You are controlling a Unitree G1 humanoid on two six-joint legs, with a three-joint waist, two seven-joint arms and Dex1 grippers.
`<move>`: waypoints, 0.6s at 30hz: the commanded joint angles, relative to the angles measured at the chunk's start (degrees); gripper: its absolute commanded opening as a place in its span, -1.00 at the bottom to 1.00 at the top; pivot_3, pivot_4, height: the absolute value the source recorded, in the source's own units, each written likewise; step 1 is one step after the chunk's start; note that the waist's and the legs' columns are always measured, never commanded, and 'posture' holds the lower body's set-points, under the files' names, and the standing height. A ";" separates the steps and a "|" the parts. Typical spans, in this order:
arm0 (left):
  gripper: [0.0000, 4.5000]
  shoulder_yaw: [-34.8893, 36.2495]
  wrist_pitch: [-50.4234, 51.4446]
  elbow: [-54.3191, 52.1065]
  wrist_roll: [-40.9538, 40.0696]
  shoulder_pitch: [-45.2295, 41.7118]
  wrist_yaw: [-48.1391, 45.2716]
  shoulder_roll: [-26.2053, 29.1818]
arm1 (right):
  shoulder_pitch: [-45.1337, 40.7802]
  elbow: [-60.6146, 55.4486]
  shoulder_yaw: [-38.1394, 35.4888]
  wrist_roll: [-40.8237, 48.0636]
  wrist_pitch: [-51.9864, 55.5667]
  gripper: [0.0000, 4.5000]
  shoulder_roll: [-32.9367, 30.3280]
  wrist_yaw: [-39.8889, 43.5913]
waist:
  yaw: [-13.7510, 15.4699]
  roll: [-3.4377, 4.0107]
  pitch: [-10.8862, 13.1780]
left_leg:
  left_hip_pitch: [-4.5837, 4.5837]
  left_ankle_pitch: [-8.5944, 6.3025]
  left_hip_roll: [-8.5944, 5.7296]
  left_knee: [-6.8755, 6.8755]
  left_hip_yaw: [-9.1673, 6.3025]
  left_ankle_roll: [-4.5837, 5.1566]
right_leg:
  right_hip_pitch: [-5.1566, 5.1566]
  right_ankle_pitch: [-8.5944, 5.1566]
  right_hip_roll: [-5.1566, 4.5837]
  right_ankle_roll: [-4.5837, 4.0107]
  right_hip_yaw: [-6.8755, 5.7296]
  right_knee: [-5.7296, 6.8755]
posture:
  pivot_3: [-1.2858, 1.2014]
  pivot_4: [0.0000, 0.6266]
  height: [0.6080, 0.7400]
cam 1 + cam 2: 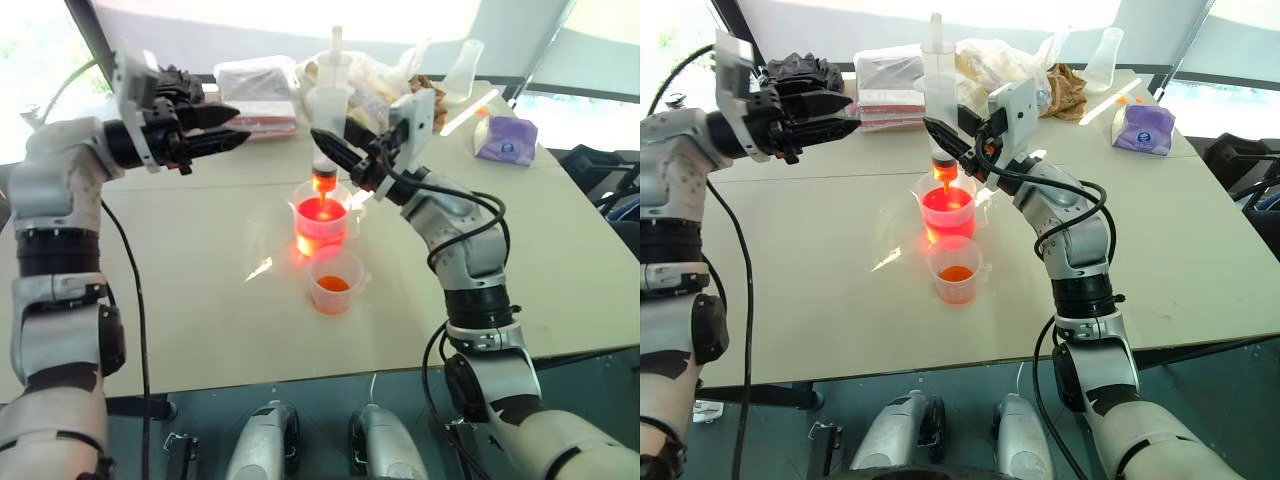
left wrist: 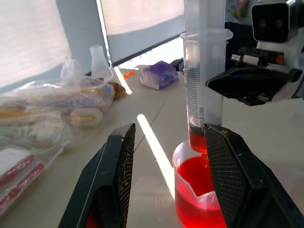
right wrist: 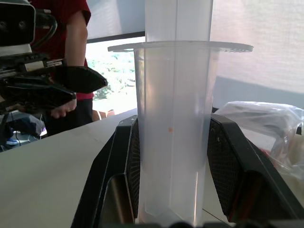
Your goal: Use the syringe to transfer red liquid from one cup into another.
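The syringe (image 1: 329,103) stands upright over the spouted beaker (image 1: 320,222), its orange tip just above the red liquid (image 1: 319,215) and a little red in the bottom of its barrel. My right gripper (image 1: 329,150) is shut on the barrel, which shows between its pads (image 3: 135,161) in the right wrist view. The shorter cup (image 1: 334,282) stands in front of the beaker with a shallow orange-red layer. My left gripper (image 1: 241,124) hangs open and empty to the left of the syringe, apart from it, pointing towards it; its fingers (image 2: 118,180) frame the syringe (image 2: 204,85) and the beaker (image 2: 197,194).
At the table's far side lie plastic bags (image 1: 375,75), a stack of flat packets (image 1: 258,100), a clear flask (image 1: 463,68) and a purple tissue pack (image 1: 505,138). A person in a red shirt (image 3: 66,28) stands beyond the table. The table's front edge (image 1: 330,375) is near.
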 commanded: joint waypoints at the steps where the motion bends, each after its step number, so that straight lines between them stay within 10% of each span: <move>1: 0.05 2.65 3.68 -8.45 -3.27 3.52 5.17 0.07 | -2.70 -4.40 -3.06 3.21 2.22 -0.34 -1.57 -1.04 | 0.01 0.00 0.00 | 0.00 0.00 0.00 0.00 0.00 0.00 | 0.00 0.00 0.00 0.00 0.00 0.00 | 0.03 -0.52 1.00; 10: 0.05 4.82 8.53 -18.53 -8.62 10.63 11.16 1.02 | -2.54 -28.98 -11.59 26.76 29.76 -0.34 -7.16 -14.80 | 0.04 -0.02 -0.02 | 0.02 -0.01 0.01 -0.03 -0.07 -0.02 | 0.00 0.00 -0.07 -0.01 0.00 -0.06 | 0.03 -0.52 1.00; 18: 0.05 1.79 6.42 -14.62 -9.27 4.63 10.28 0.25 | 9.79 -39.03 -9.73 34.91 33.06 -0.34 -4.49 -24.68 | 0.27 -0.05 -0.04 | 0.07 0.04 -0.06 -0.01 -0.06 -0.01 | 0.10 0.00 -0.12 -0.03 0.00 -0.10 | 0.03 -0.52 1.00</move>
